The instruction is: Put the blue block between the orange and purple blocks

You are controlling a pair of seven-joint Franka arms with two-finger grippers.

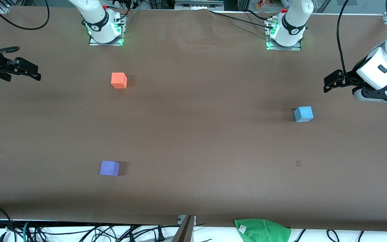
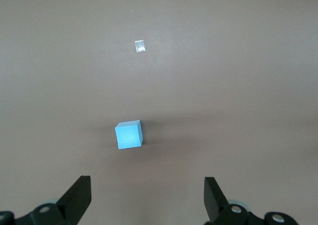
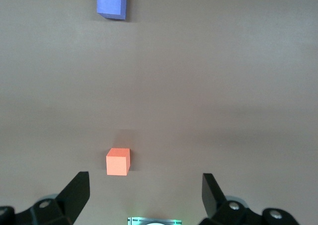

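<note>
Toward the left arm's end of the table, the blue block (image 1: 303, 114) is sitting flat on the brown table (image 1: 193, 134), on its own and touching nothing. The left gripper (image 1: 328, 84) is hanging in the air over the table just beside that block — its fingers are standing spread wide and gripping nothing, as the left wrist view shows, where the blue block (image 2: 129, 134) is lying on the table ahead of the two dark fingertips (image 2: 79, 195). A small pale scrap (image 1: 298, 163) is lying on the table nearer to the front camera than the blue block.

Well apart from it, toward the right arm's end, the orange block (image 1: 119, 80) is sitting close to the right arm's base (image 1: 105, 30), and the purple block (image 1: 109, 168) is resting much nearer to the front camera, roughly in line with it. The stretch of table between these two is lying bare.

The right gripper (image 1: 29, 69) is waiting over the table's edge at the right arm's end — its fingers are likewise spread apart and holding nothing. A green cloth (image 1: 262, 230) is draping off the table's front edge.
</note>
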